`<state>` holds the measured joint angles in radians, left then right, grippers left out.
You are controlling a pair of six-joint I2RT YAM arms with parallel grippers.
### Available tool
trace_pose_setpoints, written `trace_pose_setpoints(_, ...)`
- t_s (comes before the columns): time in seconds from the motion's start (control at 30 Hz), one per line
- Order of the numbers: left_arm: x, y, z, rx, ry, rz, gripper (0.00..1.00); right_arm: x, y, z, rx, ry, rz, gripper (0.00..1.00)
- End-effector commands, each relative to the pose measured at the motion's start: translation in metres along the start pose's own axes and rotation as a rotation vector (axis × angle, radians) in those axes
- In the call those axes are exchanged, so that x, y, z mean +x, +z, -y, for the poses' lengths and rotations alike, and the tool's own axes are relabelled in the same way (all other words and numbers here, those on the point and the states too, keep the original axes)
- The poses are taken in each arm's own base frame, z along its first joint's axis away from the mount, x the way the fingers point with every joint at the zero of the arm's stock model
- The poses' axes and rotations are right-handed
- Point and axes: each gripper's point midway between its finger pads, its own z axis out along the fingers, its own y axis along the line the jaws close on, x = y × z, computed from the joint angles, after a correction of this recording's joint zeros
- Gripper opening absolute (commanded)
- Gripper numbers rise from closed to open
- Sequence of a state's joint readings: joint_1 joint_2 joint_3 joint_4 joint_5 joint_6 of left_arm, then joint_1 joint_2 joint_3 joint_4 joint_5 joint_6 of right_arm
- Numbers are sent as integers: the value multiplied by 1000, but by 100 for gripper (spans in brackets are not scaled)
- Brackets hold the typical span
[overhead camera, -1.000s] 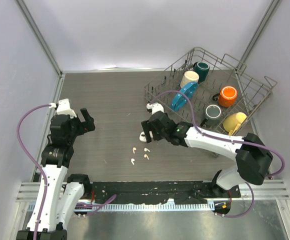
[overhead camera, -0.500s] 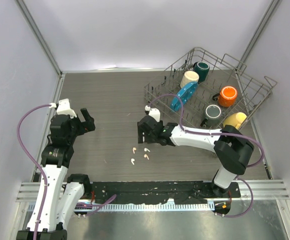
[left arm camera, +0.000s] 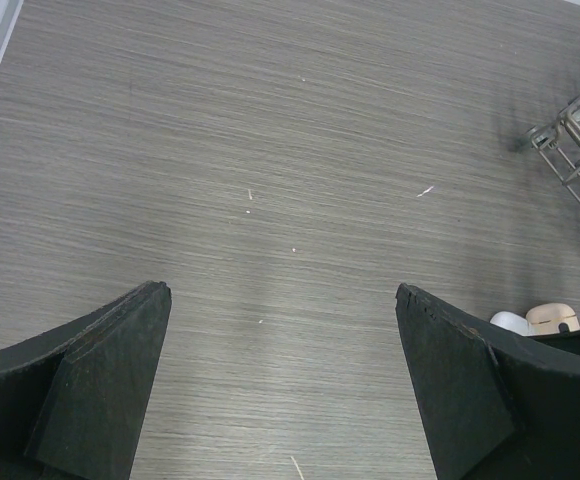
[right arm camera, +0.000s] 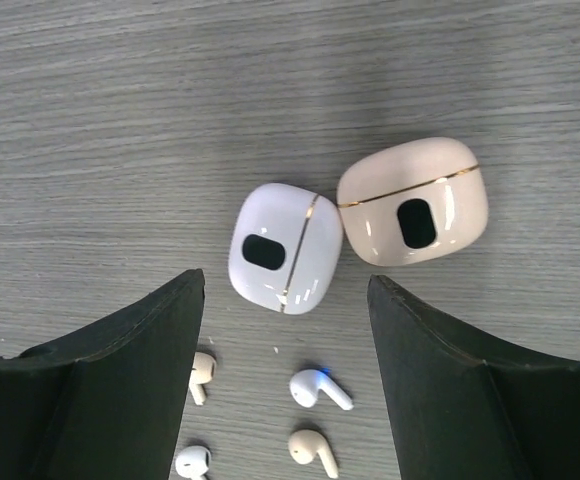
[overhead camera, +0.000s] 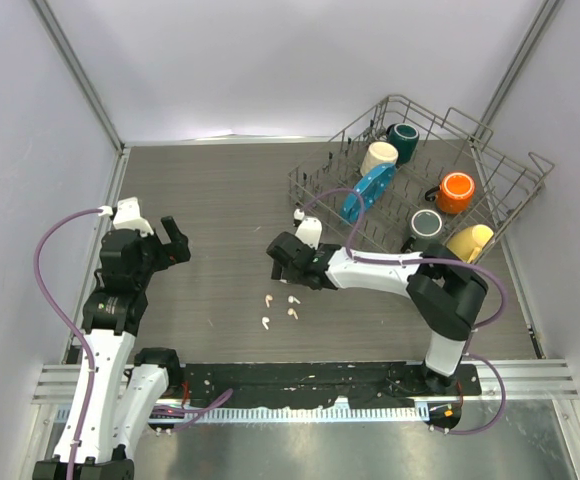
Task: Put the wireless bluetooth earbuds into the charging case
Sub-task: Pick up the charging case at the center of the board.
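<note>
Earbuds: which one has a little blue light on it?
The white earbud on the right of the group in the right wrist view, above a peach one. Only it shows a blue spot.

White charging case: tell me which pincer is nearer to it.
Right. The right pincer hovers over the white charging case, which shows right below it in the right wrist view. The left pincer is well off to the case's left.

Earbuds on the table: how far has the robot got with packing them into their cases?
Nothing looks done yet: all four earbuds lie loose on the table, and the white case and peach case both look shut. In hand: the right gripper hovers over the cases, jaws open and empty; the left gripper sits aside, open. To do: opening a case and seating every earbud.
</note>
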<state>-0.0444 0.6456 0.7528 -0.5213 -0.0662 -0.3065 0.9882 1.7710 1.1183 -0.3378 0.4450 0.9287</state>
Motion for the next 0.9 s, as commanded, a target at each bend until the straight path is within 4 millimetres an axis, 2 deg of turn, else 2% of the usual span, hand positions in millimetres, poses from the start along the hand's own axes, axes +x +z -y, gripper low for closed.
trace_pose_setpoints(0.0, -6, -1, 4, 22, -1, 26, 100, -16, -2, -21, -6, 42, 61, 72)
trace_pose_setpoints(0.17, -7, -2, 3, 19, 0, 28, 100, -11, 2, -21, 34, 13, 70, 71)
trace_pose_setpoints(0.3, -7, -1, 4, 22, -1, 27, 100, -6, 9, -13, 83, -15, 68, 71)
trace_pose_setpoints(0.53, -7, -1, 4, 23, -1, 27, 100, -2, 15, -15, 99, -39, 62, 71)
trace_pose_setpoints(0.87, -6, -2, 4, 23, -1, 27, 100, 8, 21, -19, 78, -84, 23, 57)
